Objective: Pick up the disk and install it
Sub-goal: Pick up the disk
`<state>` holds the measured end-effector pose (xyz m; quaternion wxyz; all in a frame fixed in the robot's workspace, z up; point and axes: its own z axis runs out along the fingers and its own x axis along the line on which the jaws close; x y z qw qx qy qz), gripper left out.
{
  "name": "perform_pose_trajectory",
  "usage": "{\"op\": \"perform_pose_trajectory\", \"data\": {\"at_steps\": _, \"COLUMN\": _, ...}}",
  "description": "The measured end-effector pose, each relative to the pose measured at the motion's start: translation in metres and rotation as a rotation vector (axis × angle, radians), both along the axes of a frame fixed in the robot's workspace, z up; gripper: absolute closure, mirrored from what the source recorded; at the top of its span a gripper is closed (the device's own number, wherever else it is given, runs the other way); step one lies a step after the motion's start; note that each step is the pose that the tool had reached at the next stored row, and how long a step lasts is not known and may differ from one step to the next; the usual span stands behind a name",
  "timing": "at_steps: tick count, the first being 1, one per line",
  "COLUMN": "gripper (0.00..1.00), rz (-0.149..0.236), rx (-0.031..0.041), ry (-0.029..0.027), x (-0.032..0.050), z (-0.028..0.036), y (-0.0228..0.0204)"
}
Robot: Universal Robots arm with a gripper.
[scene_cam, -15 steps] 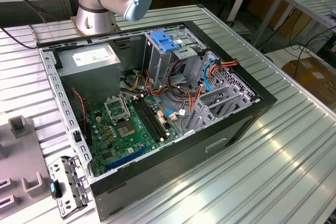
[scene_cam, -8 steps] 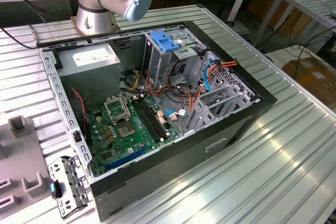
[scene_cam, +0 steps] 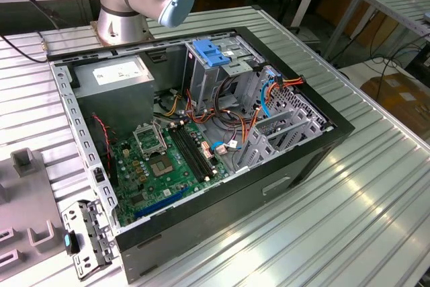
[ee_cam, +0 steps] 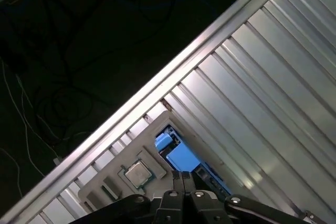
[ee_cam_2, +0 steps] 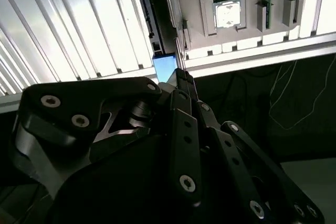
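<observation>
The step in hand is, in my judgement, the approach for the pick-up: the disk is not lifted, and nothing is installed.

The gripper hangs over the grey tray that lies on the ribbed metal table, close to the table's edge. Its two fingers look pressed together, with nothing between them. The tips are still well above the disk, and do not touch it.

The disk is in the tray, near a square processor chip. In both wrist views I see of it a bright blue plastic part and a dark narrow edge. It seems to stand on its edge, though this is not sure.

In the exterior view the tray is at about 8 o'clock from the open computer case, and the drive bay is at about 12 o'clock inside the case.

A grasp, I think, calls for fingers opened wider than the disk is thick and lined up on its two flat sides.
</observation>
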<state>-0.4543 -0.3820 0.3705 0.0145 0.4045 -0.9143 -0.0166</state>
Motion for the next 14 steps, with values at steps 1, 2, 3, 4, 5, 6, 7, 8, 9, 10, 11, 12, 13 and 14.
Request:
{"op": "perform_pose_trajectory", "data": {"at_steps": 1, "gripper": 0.89, "rz": 0.013, "rx": 0.0, "ry": 0.0, "x": 0.0, "z": 0.0, "y": 0.0}}
{"op": "perform_pose_trajectory", "data": {"at_steps": 2, "gripper": 0.89, "rz": 0.029, "rx": 0.0, "ry": 0.0, "x": 0.0, "z": 0.0, "y": 0.0}}
{"op": "perform_pose_trajectory", "data": {"at_steps": 3, "gripper": 0.89, "rz": 0.044, "rx": 0.0, "ry": 0.0, "x": 0.0, "z": 0.0, "y": 0.0}}
{"op": "perform_pose_trajectory", "data": {"at_steps": 4, "gripper": 0.89, "rz": 0.06, "rx": 0.0, "ry": -0.0001, "x": 0.0, "z": 0.0, "y": 0.0}}
{"op": "perform_pose_trajectory", "data": {"at_steps": 5, "gripper": 0.89, "rz": 0.085, "rx": 0.0, "ry": -0.0003, "x": 0.0, "z": 0.0, "y": 0.0}}
{"op": "perform_pose_trajectory", "data": {"at_steps": 6, "gripper": 0.89, "rz": 0.109, "rx": 0.0, "ry": -0.0004, "x": 0.0, "z": 0.0, "y": 0.0}}
{"op": "perform_pose_trajectory", "data": {"at_steps": 7, "gripper": 0.89, "rz": 0.137, "rx": -0.0001, "ry": -0.0007, "x": 0.0, "z": 0.0, "y": 0.0}}
{"op": "perform_pose_trajectory", "data": {"at_steps": 8, "gripper": 0.89, "rz": 0.171, "rx": -0.0001, "ry": -0.0008, "x": 0.0, "z": -0.0001, "y": 0.0}}
{"op": "perform_pose_trajectory", "data": {"at_steps": 9, "gripper": 0.89, "rz": 0.192, "rx": 0.0, "ry": -0.0009, "x": 0.0, "z": -0.0001, "y": 0.0}}
{"op": "perform_pose_trajectory", "data": {"at_steps": 10, "gripper": 0.89, "rz": 0.21, "rx": -0.0001, "ry": -0.0009, "x": 0.0, "z": -0.0002, "y": 0.0}}
{"op": "perform_pose_trajectory", "data": {"at_steps": 11, "gripper": 0.89, "rz": 0.234, "rx": 0.0, "ry": -0.0009, "x": 0.0, "z": -0.0002, "y": 0.0}}
{"op": "perform_pose_trajectory", "data": {"at_steps": 12, "gripper": 0.89, "rz": 0.252, "rx": 0.0, "ry": -0.0009, "x": 0.0, "z": -0.0002, "y": 0.0}}
{"op": "perform_pose_trajectory", "data": {"at_steps": 13, "gripper": 0.89, "rz": 0.275, "rx": 0.0, "ry": -0.0009, "x": 0.0, "z": -0.0003, "y": 0.0}}
{"op": "perform_pose_trajectory", "data": {"at_steps": 14, "gripper": 0.89, "rz": 0.295, "rx": 0.0, "ry": -0.0009, "x": 0.0, "z": -0.0003, "y": 0.0}}
